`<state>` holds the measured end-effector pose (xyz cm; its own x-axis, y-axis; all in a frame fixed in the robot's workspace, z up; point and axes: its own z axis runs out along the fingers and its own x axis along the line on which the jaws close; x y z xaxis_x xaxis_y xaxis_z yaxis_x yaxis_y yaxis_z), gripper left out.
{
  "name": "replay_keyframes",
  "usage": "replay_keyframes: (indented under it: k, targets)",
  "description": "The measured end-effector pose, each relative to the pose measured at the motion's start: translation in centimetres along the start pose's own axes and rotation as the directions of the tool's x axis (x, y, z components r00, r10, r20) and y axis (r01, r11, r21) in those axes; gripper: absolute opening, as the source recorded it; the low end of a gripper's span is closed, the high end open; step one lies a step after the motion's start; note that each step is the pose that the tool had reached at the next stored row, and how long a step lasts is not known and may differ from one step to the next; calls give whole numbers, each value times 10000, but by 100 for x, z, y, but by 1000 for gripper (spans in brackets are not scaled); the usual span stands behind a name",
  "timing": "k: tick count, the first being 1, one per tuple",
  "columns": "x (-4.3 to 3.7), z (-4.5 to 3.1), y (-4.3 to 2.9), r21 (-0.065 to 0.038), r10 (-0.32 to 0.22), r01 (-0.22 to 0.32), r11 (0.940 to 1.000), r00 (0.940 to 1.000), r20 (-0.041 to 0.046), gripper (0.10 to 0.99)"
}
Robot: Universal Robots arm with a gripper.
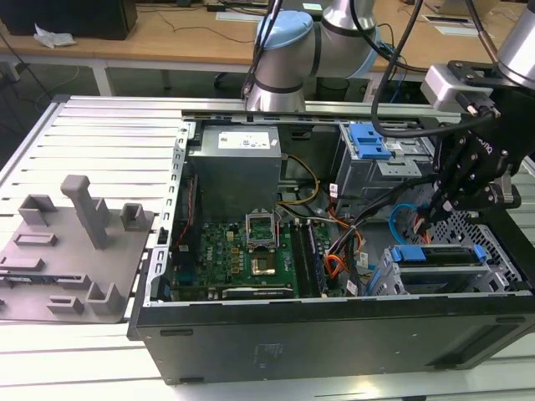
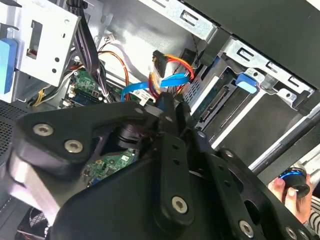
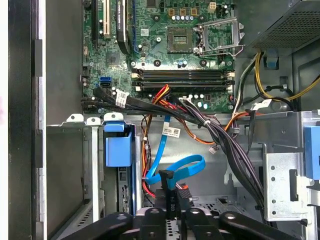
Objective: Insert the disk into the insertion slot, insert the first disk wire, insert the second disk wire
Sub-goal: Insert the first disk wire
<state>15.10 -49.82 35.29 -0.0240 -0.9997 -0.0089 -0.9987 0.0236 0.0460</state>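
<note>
The fingers [image 3: 170, 202] of the gripper [image 3: 177, 200] are drawn close together, with a narrow gap between them. At their tips stands the black plug [image 3: 167, 179] that ends the blue cable [image 3: 187, 165]. A bit of the red and orange wires [image 3: 148, 184] touches them there too. Which of the two they pinch cannot be told. The blue cable curls in a loop just past the tips, and the red and orange wires bend close beside that loop.

To one side of the fingers, the disk [image 1: 439, 253] sits pushed into the slot [image 1: 493, 227], its blue frame lying between the grey metal walls. In the second wrist view its bare connector edge [image 2: 220, 102] faces the fingers, with nothing plugged into it. A thick bundle of black cables [image 3: 225, 145] runs across farther out, and beyond that lies the green circuit board [image 3: 165, 45]. Well away from the fingers, a person's hand [image 2: 287, 192] holds a small black object with a blue ring [image 2: 292, 179].
</note>
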Motion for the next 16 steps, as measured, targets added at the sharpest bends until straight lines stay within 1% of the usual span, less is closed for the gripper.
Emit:
replay_keyframes:
  k: [6, 9, 10, 12, 13, 14, 16]
  targets:
    - [0, 2, -2, 0, 0, 0, 10000, 10000, 1, 165]
    - [9, 9, -79, -13, 0, 0, 10000, 10000, 0, 165]
    - [60, 10, -81, -14, 2, -2, 10000, 10000, 0, 165]
    - [136, 10, -84, -14, 0, 0, 10000, 10000, 0, 165]
    - [230, 10, -86, -14, 0, 0, 10000, 10000, 2, 165]
    - [304, 9, -88, -14, 0, 0, 10000, 10000, 0, 165]
    - [355, 12, -90, -14, -1, 1, 10000, 10000, 2, 165]
